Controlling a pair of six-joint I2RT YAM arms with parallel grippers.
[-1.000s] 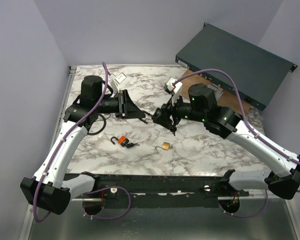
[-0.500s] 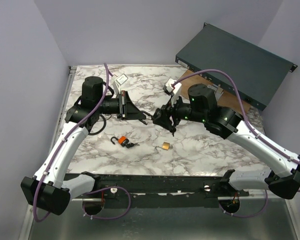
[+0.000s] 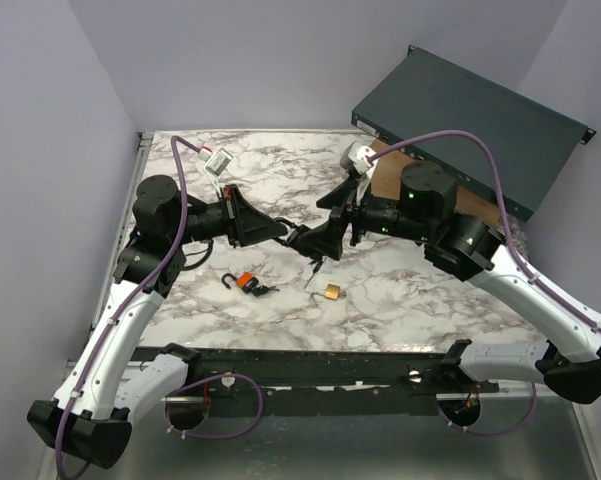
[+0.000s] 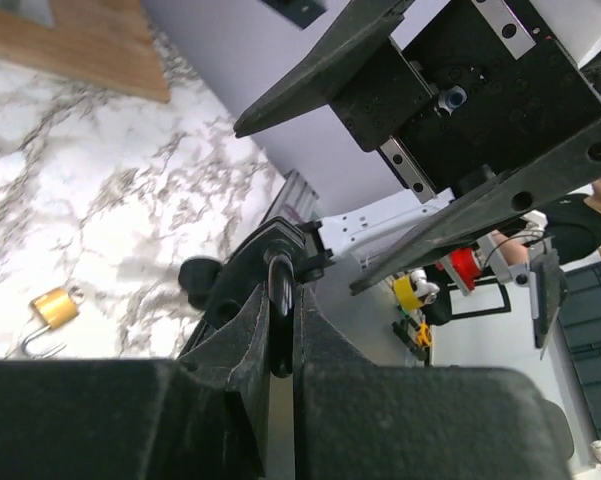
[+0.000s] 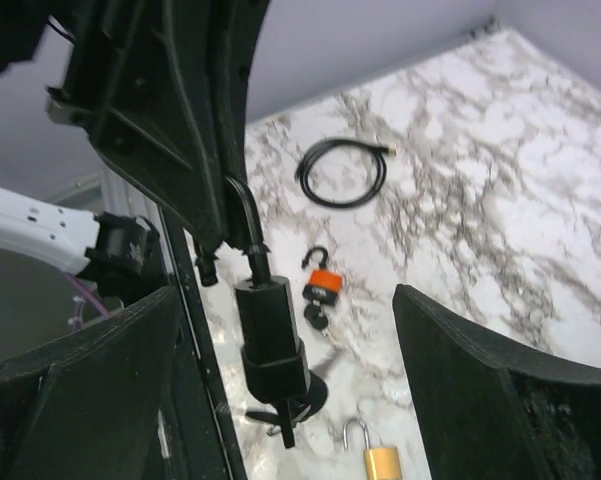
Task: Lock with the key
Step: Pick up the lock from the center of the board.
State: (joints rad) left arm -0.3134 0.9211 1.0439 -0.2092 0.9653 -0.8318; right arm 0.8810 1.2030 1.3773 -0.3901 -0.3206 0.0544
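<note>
Above the marble table [image 3: 410,295], left pincer [image 4: 280,295] clamps a black padlock [image 5: 270,335] by its shackle; right pincer [image 3: 318,238] gapes wide.

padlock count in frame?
3. A black padlock hangs by its shackle from the left hand. An orange padlock and a brass padlock lie on the marble table. Others may be hidden.

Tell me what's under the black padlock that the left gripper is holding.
A dark key-like piece sticks out of the black padlock at its base, with marble table below and a brass padlock nearby. The left gripper covers its shackle top.
</note>
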